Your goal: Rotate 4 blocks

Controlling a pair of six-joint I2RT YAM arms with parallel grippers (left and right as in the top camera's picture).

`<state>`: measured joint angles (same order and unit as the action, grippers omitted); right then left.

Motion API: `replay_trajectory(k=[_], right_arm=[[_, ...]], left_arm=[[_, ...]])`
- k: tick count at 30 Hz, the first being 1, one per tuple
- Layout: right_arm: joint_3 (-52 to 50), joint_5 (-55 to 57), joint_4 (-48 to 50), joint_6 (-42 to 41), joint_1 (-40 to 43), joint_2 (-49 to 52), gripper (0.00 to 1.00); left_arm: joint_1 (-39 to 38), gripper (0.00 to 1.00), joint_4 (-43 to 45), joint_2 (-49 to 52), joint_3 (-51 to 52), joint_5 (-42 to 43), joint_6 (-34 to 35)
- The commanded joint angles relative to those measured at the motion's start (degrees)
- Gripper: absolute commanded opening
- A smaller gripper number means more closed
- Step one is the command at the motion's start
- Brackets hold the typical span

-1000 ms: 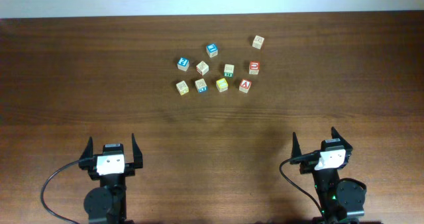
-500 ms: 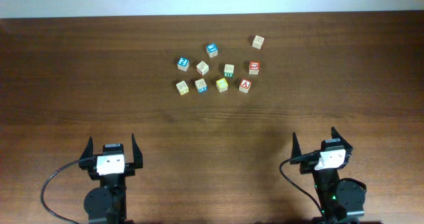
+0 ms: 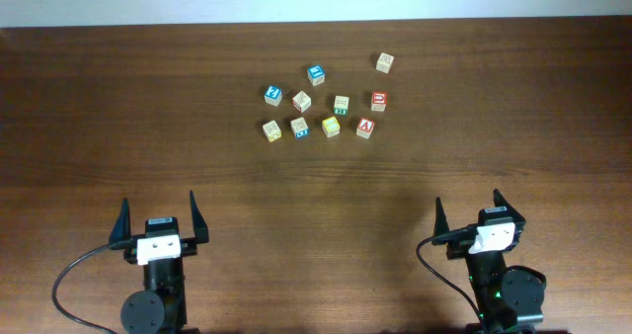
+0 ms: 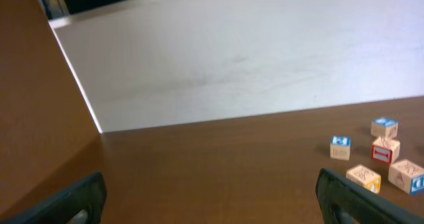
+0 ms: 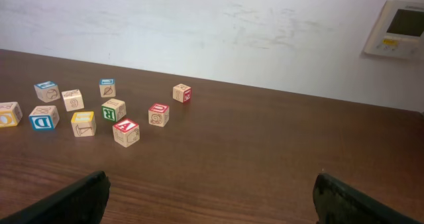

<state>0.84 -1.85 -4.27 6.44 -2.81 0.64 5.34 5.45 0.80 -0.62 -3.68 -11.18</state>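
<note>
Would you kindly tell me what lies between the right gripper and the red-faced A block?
Only bare table separates the right gripper from the A block, shown overhead.

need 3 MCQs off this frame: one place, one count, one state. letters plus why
1. Where do the small pale-wood alphabet cubes lie on the dark brown wooden table?
A. In a loose cluster toward the far side, apart from both arms
B. Stacked beside the left gripper
C. In one row along the near edge

2. How many cubes are there?
A. Six
B. Ten
C. Fourteen

3. What state are the left gripper and right gripper in?
A. Both shut on cubes
B. Left open, right shut on a cube
C. Both open, holding nothing

Answers:
1 A: the overhead view shows them scattered singly, well away from both grippers.
2 B: ten separate cubes can be counted in the overhead view.
3 C: each gripper's fingers stand spread with only bare table between them.
</note>
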Motion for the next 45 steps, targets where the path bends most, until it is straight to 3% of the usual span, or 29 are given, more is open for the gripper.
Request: replay_trajectory(k=[1,7,14,19,21,24,27,30,34,35,36,37,40,43,45], right_arm=[[0.7,-0.8,0.2,0.2,0.2,-0.2,0.98],[4.7,-2.1,-1.3,-1.3,0.2,-0.2,0.98],[13.9,-3.8,-8.7,-1.3,0.2,3.0,0.98],[26.9,-8.8,-11.6,-1.3,0.2,20.8,0.98],[39.3,-13.2,-17.5,-1.3,0.2,37.5,0.98],[48.7,-16.3,-23.1,-1.3,0.2,50.1,0.98],[61.8,-24.3,-29.5,-1.3,0.2,69.4,0.98],[67.6,-35.6,-30.0,-1.3,0.2,81.4,0.98],[67.6,-42.0,-23.5,-1.4,0.2,89.2,0.98],[67.6,-41.9,-22.2,-3.1,0.1,90.8,0.98],[67.6,-36.2,-19.6,-11.2,-0.8,93.7,0.97],[67.6,-29.2,-18.8,-16.5,-2.2,94.9,0.89],[68.3,-6.6,-17.3,-30.1,-8.3,95.7,0.88],[74.7,2.2,-18.9,-34.2,-13.6,100.2,0.84],[85.2,3.0,-26.6,-35.1,-14.9,107.6,0.81]], left_arm=[[0.3,0.99,0.3,-0.4,-0.4,2.6,-0.9],[0.3,0.99,-1.8,0.6,-2.4,2.4,-1.0],[0.3,0.99,-9.4,15.3,-15.3,3.7,-3.9],[0.3,0.99,-20.7,36.6,-34.4,7.4,-4.0],[0.3,0.99,-34.3,53.1,-51.5,8.9,-3.9],[0.3,0.99,-41.4,63.5,-61.6,10.4,-3.9],[-1.1,0.99,-49.9,77.7,-74.3,11.1,-3.9],[-4.3,0.99,-52.5,85.6,-78.1,11.9,-3.9],[-7.2,0.99,-51.6,89.3,-78.1,13.1,-3.8],[-7.5,0.99,-51.6,89.8,-78.1,13.7,-3.0],[-7.5,0.99,-51.6,90.0,-78.1,14.9,-2.2],[-7.5,0.99,-51.4,90.0,-78.1,14.9,-2.2],[-7.5,0.99,-47.9,90.2,-78.1,15.4,-2.2],[-7.4,0.99,-45.7,92.8,-78.1,4.8,6.9],[-7.4,0.99,-45.6,95.9,-78.1,-4.7,14.2]])
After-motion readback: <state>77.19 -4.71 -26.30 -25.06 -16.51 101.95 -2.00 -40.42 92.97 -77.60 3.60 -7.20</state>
